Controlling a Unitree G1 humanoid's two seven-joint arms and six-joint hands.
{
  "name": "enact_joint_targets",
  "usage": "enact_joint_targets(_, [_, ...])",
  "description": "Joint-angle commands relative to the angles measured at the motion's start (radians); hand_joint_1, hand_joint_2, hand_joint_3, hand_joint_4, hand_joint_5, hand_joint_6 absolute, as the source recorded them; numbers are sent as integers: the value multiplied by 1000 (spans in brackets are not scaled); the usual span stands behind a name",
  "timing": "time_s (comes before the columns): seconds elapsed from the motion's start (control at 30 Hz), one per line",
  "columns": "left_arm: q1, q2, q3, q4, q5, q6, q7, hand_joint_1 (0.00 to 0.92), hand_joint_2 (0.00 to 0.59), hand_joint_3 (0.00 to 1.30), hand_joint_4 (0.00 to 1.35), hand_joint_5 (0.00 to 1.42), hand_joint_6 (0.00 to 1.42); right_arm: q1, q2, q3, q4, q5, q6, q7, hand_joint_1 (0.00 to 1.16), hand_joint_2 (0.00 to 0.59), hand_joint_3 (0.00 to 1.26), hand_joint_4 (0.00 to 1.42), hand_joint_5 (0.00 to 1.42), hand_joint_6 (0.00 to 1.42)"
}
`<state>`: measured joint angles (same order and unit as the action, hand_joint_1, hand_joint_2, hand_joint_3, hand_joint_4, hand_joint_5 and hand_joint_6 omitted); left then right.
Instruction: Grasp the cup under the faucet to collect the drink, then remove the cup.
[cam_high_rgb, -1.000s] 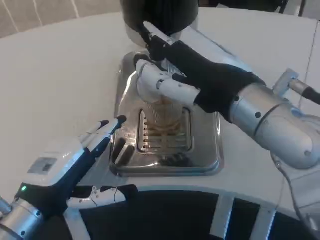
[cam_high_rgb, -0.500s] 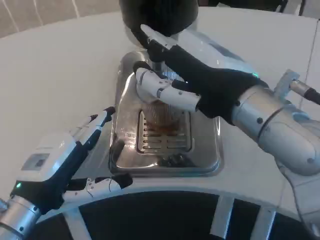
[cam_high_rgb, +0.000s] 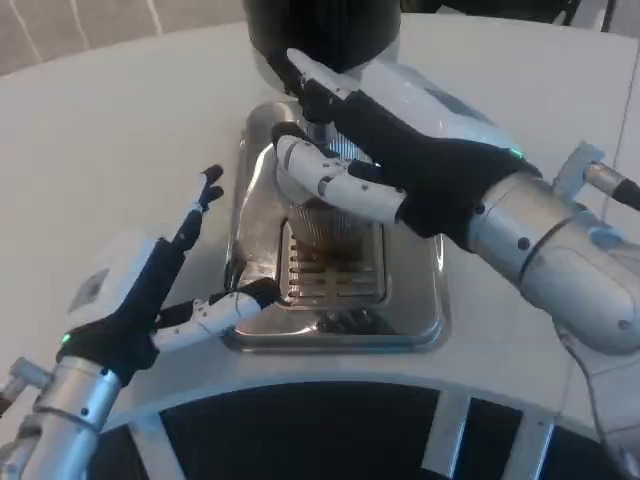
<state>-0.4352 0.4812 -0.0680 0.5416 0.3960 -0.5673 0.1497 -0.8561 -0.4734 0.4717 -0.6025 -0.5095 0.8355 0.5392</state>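
A clear cup (cam_high_rgb: 322, 222) with brown drink in it is held above the slotted grate of the metal drip tray (cam_high_rgb: 410, 310), under the dark dispenser (cam_high_rgb: 320, 30). My right hand (cam_high_rgb: 390, 150) reaches in from the right and wraps around the cup's upper part, hiding its rim and the faucet. My left hand (cam_high_rgb: 150, 285) hovers over the table just left of the tray, fingers spread apart and holding nothing; its thumb points toward the tray's front left corner.
The white round table (cam_high_rgb: 120, 130) stretches out to the left and behind. A dark curved edge (cam_high_rgb: 330, 430) runs along the near side of the table. My silver right forearm (cam_high_rgb: 560, 260) crosses above the table's right side.
My left hand has risen and swung toward the tray, fingers now pointing up and away. The right hand stays on the cup with barely any shift.
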Motion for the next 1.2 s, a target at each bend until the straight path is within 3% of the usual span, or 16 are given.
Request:
enact_joint_targets(0.03, [-42, -26, -10, 58, 5, 18, 6, 165, 40, 0, 0, 116, 220, 30, 17, 28, -11, 31, -36, 57, 0, 565, 0, 0, 0, 0])
enact_joint_targets(0.9, [-273, -88, -74, 326, 23, -9, 80, 210, 48, 0, 0, 150, 220, 41, 22, -1, -11, 17, -41, 74, 0, 578, 0, 0, 0, 0])
enact_joint_targets(1.2, [-259, -77, -73, 328, 17, -22, 69, 210, 48, 0, 0, 159, 220, 115, 28, -81, -94, -7, -41, 25, 0, 579, 0, 0, 0, 0])
